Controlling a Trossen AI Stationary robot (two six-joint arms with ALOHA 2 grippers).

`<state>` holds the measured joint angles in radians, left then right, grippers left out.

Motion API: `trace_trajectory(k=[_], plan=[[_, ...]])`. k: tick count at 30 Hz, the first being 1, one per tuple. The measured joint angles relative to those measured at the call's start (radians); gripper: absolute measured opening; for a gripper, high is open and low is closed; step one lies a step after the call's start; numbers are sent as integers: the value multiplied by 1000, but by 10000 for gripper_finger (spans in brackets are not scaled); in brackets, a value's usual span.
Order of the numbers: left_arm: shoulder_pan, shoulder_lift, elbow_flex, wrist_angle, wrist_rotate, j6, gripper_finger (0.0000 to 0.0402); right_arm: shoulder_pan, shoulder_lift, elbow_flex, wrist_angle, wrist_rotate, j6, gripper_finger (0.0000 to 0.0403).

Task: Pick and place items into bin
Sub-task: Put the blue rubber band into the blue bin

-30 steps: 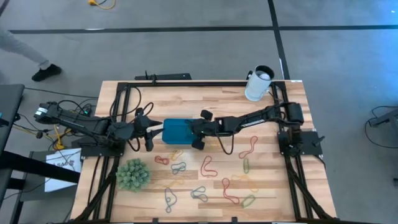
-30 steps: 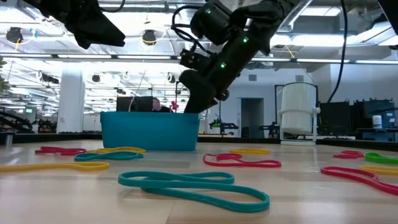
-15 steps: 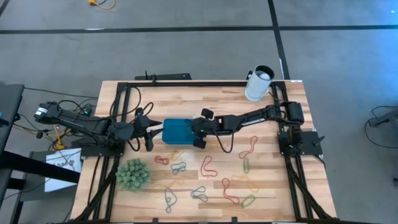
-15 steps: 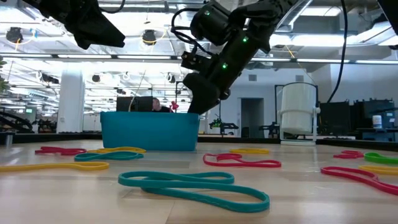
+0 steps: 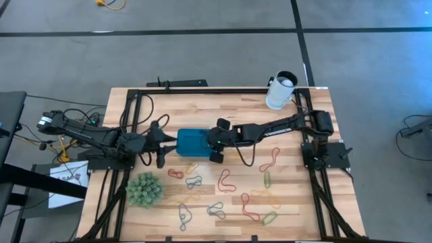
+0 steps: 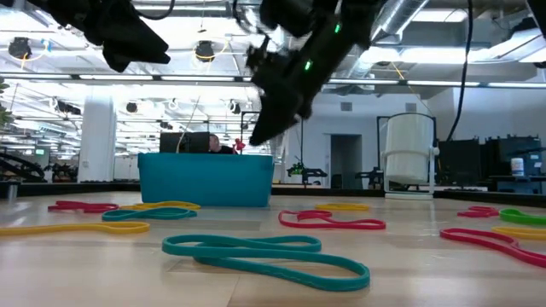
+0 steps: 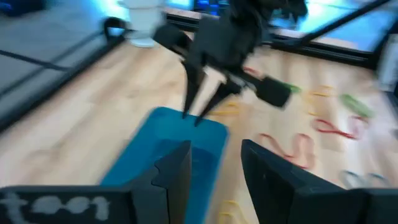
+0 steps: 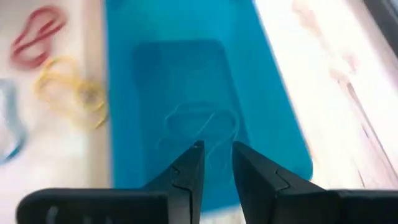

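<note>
I've got the right gripper over the bin, fingers slightly parted, empty; no readable writing.

The right gripper hangs tilted down at table centre, fingers slightly parted. The left gripper waits at nine o'clock, fingers apart.
</note>
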<state>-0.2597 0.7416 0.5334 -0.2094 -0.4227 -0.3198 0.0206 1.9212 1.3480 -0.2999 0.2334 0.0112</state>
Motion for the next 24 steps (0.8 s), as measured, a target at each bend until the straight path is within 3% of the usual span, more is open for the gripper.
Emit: trace_trajectory(k=[4,9,13,19,24], plan=[[-1,36,-38,76,97,-21,130,36,-62,38,-23,0,-77,76],[-3,132,-53,115,138,-97,130,76,-174,46,-44,-1,-117,76],[-4,255,-54,211,216,-132,130,98,-285,46,-89,0,-117,76],[-18,468,-50,505,366,-110,130,120,-435,45,-144,1,-117,76],[-40,644,-1,507,400,-109,130,131,-500,45,-164,1,-113,76]])
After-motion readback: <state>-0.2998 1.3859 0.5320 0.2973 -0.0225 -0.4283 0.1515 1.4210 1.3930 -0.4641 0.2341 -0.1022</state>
